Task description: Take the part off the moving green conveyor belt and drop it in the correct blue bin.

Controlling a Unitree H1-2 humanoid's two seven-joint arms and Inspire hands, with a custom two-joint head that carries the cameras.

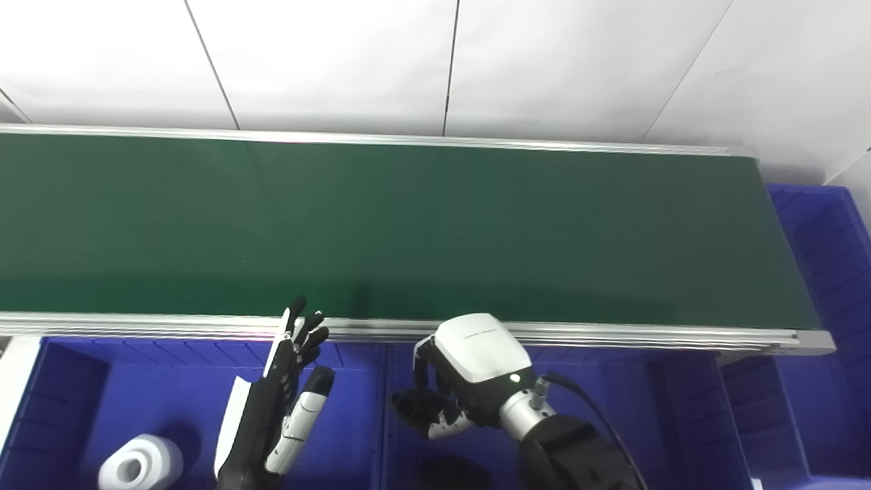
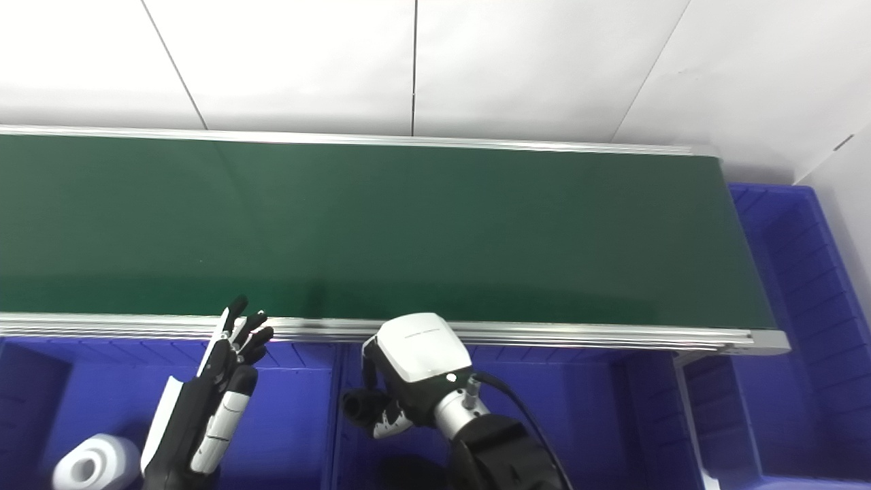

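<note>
No text can be read anywhere in the two views. The white back of the right hand (image 1: 476,350) carries one short line of small grey print, but it is too small to read.

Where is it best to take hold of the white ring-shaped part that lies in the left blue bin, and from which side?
Probably from above, across the outer wall of the white ring-shaped part. Its hole faces up and toward the camera, so the rounded sides are free. The open left hand hovers nearest, over the same left blue bin.
</note>
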